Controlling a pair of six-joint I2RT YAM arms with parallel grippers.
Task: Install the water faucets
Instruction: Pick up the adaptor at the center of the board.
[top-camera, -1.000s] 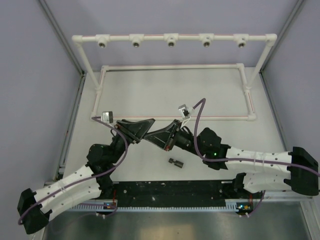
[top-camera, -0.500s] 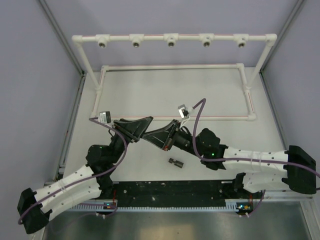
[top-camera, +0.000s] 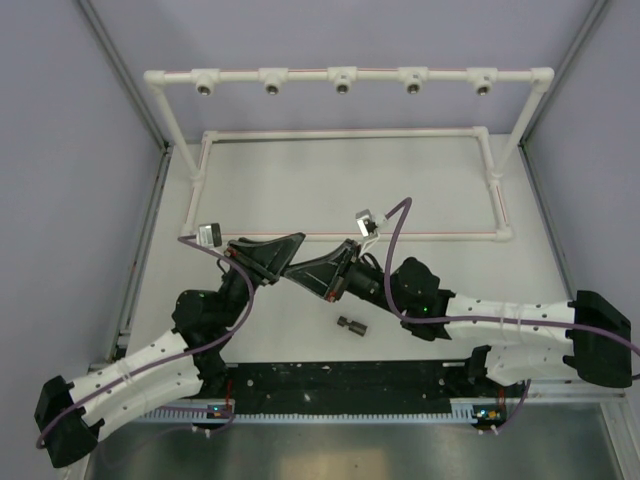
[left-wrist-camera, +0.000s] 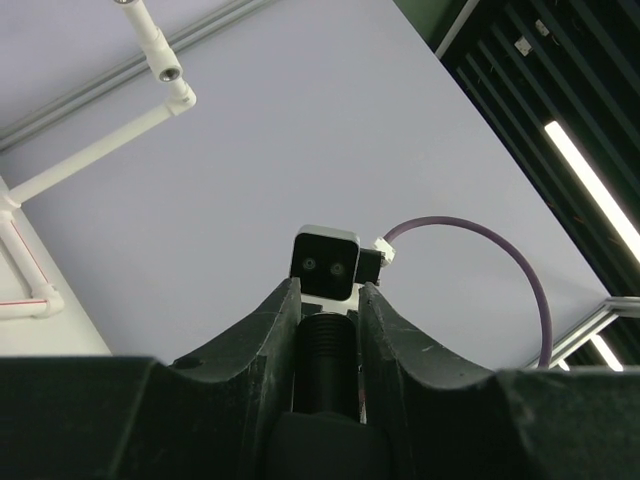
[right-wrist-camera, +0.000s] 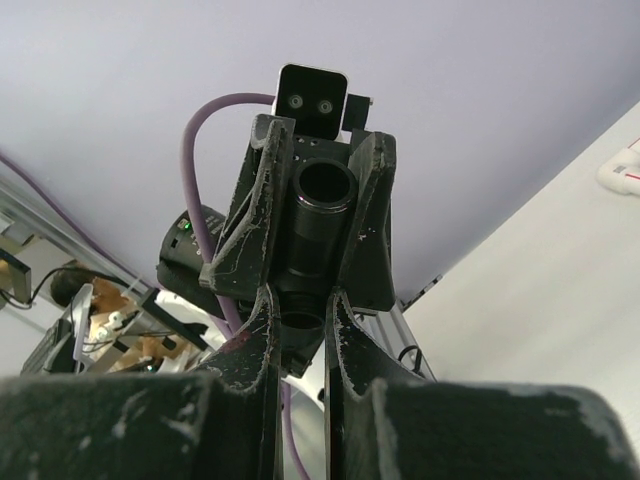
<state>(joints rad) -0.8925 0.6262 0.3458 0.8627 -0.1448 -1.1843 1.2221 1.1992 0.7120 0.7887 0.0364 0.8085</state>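
Faucet cylinder (right-wrist-camera: 312, 240), seemingly light, rigid, slick plastic, sits pinched by my right gripper, with my left gripper open around it; I'd grip its straight barrel.

The left pincer (left-wrist-camera: 328, 292) is open around a ribbed black faucet (left-wrist-camera: 328, 348); just beyond sits a white camera block (left-wrist-camera: 326, 262) trailing a purple cable (left-wrist-camera: 452, 220).

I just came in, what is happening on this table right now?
The right gripper is closed on one black faucet piece, and the left gripper is open around it. The second faucet piece lies on the table near the arms. Nothing is fitted on the white pipe frame yet.
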